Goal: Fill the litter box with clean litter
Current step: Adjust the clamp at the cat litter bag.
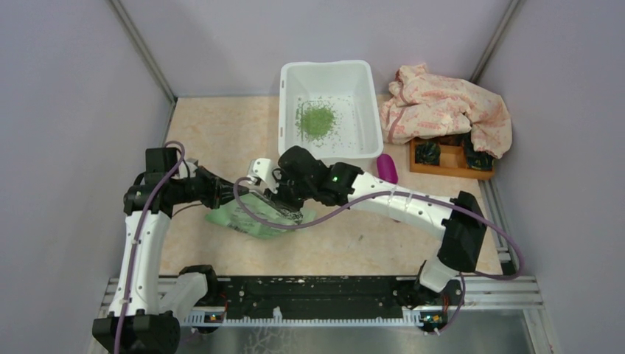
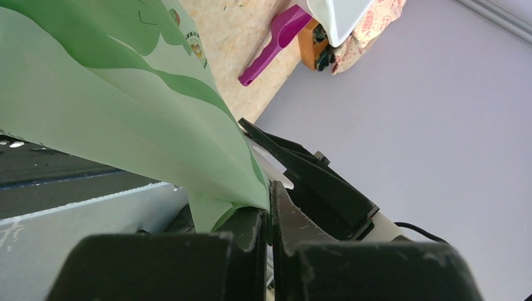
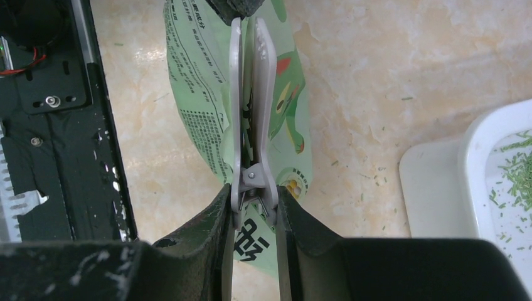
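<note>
The white litter box (image 1: pixel 365 99) stands at the back of the table with a pile of green clean litter (image 1: pixel 317 119) and scattered bits inside; its corner (image 3: pixel 480 135) shows in the right wrist view. A green-and-white printed bag (image 1: pixel 254 220) lies in front of it. My left gripper (image 1: pixel 227 193) is shut on the bag's edge (image 2: pixel 207 157), jaws pinched together (image 2: pixel 271 199). My right gripper (image 1: pixel 284 198) is shut on a grey clip (image 3: pixel 250 113) that sits on the bag (image 3: pixel 194 81), its fingers pressing the clip's handles (image 3: pixel 252 193).
A magenta scoop (image 1: pixel 386 168) lies right of the litter box. A small wooden tray (image 1: pixel 448 168) with dark items sits at the back right, partly under a pink patterned cloth (image 1: pixel 442 107). Stray granules (image 3: pixel 376 179) dot the tabletop. Grey walls enclose the table.
</note>
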You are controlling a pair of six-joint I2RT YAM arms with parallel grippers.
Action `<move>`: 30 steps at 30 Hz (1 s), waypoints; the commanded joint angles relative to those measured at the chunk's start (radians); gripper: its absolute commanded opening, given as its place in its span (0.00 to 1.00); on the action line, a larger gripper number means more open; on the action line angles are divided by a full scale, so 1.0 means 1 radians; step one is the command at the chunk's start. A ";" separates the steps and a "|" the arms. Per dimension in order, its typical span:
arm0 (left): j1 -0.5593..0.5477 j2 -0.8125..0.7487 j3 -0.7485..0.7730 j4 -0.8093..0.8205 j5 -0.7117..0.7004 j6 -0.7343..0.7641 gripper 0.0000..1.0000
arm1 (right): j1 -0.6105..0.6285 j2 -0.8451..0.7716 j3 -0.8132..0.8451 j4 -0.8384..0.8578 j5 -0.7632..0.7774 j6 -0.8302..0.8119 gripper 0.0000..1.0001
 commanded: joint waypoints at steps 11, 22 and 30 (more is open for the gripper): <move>-0.001 -0.011 0.092 0.112 0.121 0.002 0.04 | -0.007 0.071 0.111 -0.125 0.008 -0.054 0.00; -0.001 0.001 0.132 0.120 0.124 -0.002 0.04 | -0.005 0.108 0.167 -0.182 0.006 -0.083 0.00; 0.000 -0.003 0.143 0.123 0.126 -0.010 0.05 | -0.006 0.124 0.180 -0.198 0.006 -0.094 0.00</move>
